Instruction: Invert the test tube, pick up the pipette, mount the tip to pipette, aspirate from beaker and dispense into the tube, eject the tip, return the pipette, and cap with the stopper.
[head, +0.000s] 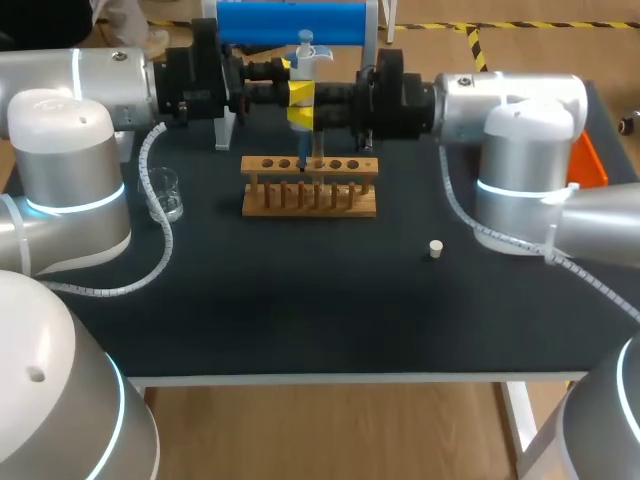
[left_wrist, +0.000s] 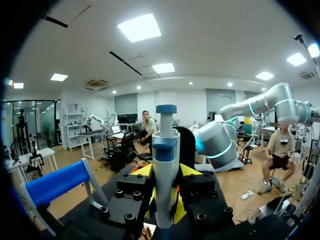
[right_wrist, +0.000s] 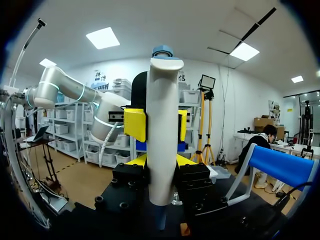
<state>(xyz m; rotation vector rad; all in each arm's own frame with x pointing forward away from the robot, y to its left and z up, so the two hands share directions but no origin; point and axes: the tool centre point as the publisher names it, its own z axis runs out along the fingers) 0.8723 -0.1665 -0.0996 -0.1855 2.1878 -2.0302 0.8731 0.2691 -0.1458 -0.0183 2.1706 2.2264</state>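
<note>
The white pipette (head: 303, 60) with a blue top stands upright above the wooden test tube rack (head: 310, 187), its lower end reaching down to the rack's holes. Both arms meet at it from either side. My right gripper (head: 303, 116) is opening to let go of the pipette's body (right_wrist: 162, 100), which stands between its fingers (right_wrist: 161, 165). My left gripper (head: 298, 92) grips the same pipette (left_wrist: 165, 150) slightly higher, its yellow fingers (right_wrist: 135, 125) pressed against both sides. A glass beaker (head: 165, 193) sits left of the rack. The small white stopper (head: 435, 248) lies right of it.
A stand with a blue bar (head: 292, 22) rises at the back of the table behind the grippers. An orange object (head: 588, 160) lies at the right edge. The dark table mat (head: 320, 310) stretches in front of the rack.
</note>
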